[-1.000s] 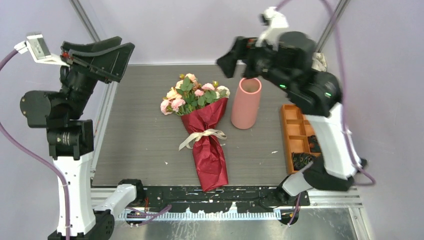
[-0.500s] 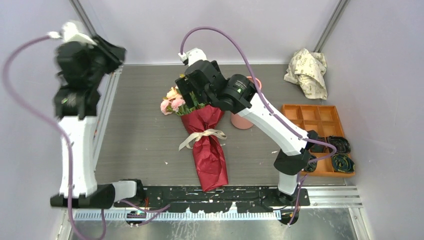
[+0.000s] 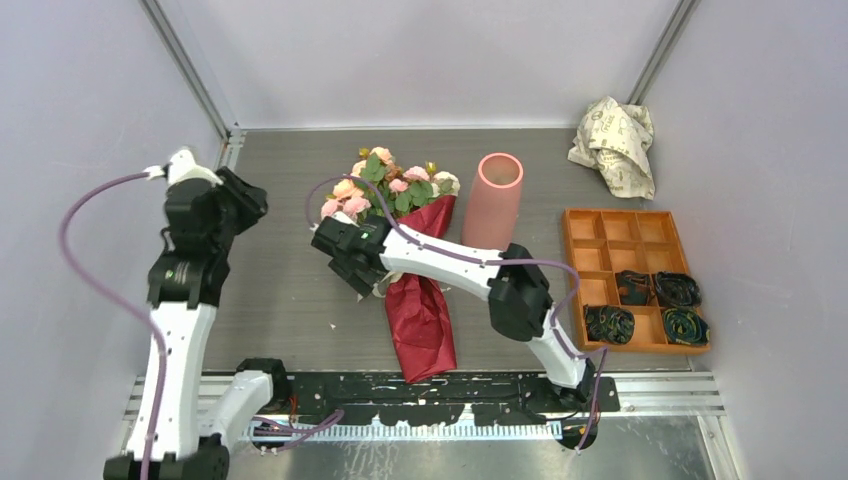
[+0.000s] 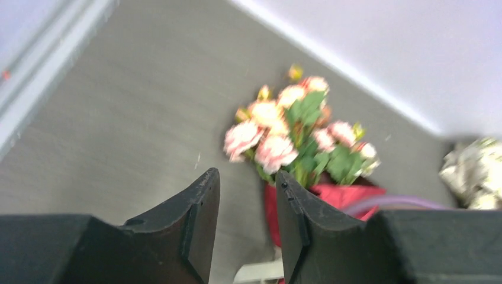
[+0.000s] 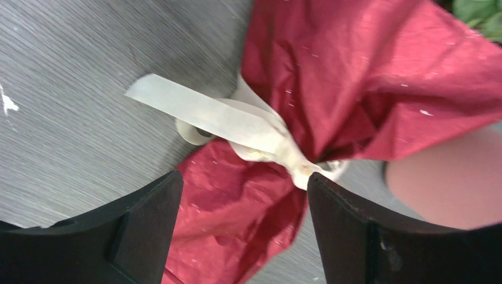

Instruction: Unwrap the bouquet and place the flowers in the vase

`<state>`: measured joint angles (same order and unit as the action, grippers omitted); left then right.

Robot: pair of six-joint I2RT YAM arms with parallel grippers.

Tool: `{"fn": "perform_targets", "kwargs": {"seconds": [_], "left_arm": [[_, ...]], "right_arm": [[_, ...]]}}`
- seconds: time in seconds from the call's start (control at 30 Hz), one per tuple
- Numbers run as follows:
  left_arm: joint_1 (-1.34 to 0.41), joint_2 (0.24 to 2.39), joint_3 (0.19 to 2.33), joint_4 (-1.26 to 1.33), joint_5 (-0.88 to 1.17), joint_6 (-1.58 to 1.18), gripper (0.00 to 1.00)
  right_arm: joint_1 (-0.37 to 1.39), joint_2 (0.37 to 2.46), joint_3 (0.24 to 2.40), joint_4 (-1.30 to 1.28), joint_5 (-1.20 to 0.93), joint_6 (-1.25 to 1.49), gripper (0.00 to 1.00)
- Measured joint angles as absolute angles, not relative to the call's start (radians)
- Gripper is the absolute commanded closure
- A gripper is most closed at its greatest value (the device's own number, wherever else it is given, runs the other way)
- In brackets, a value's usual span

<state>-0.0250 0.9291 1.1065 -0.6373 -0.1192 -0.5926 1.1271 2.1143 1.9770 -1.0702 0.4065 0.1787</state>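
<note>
The bouquet (image 3: 420, 320) lies on the grey table in dark red paper, its flowers (image 3: 390, 185) pointing to the back. A cream ribbon (image 5: 237, 121) is tied round the paper (image 5: 367, 77). My right gripper (image 3: 362, 280) hangs low over the ribbon. In the right wrist view this gripper (image 5: 244, 177) is open, its jaws straddling the red paper just below the knot. The salmon-pink vase (image 3: 493, 200) stands upright to the right of the blooms. My left gripper (image 3: 250, 205) is off to the left, apart from the bouquet. Its jaws (image 4: 247, 173) stand partly open with nothing between them, facing the flowers (image 4: 284, 130).
An orange compartment tray (image 3: 600, 225) with several dark bundles sits at the right. Crumpled cream printed paper (image 3: 615, 140) lies at the back right corner. A purple cable runs along the right arm over the bouquet.
Both arms swung down from high up. The right gripper crossed from the vase side to the ribbon. The left gripper dropped at the left and its jaws narrowed.
</note>
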Motion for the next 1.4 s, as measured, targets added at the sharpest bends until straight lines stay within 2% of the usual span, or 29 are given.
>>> {"fn": "perform_targets", "kwargs": {"seconds": [0.13, 0.83, 1.03, 1.3, 1.37, 1.4], "left_arm": [[-0.025, 0.837, 1.167, -0.592, -0.161, -0.571, 0.59], [-0.025, 0.876, 1.112, -0.641, -0.175, -0.563, 0.59], [-0.025, 0.876, 1.111, -0.641, -0.175, -0.563, 0.60], [-0.025, 0.867, 1.110, -0.641, -0.175, -0.564, 0.60], [-0.025, 0.861, 1.110, -0.642, -0.175, -0.564, 0.60], [-0.025, 0.858, 1.110, -0.642, -0.175, -0.564, 0.60]], "right_arm": [[1.133, 2.193, 2.018, -1.062, 0.356, 0.181, 0.31], [1.124, 2.361, 2.100, -1.018, 0.380, 0.152, 0.33], [1.115, 2.361, 2.082, -1.013, 0.411, 0.150, 0.42], [1.109, 2.361, 2.068, -1.010, 0.430, 0.145, 0.60], [1.108, 2.361, 2.064, -1.010, 0.434, 0.144, 0.56], [1.108, 2.361, 2.063, -1.010, 0.436, 0.144, 0.48]]}}
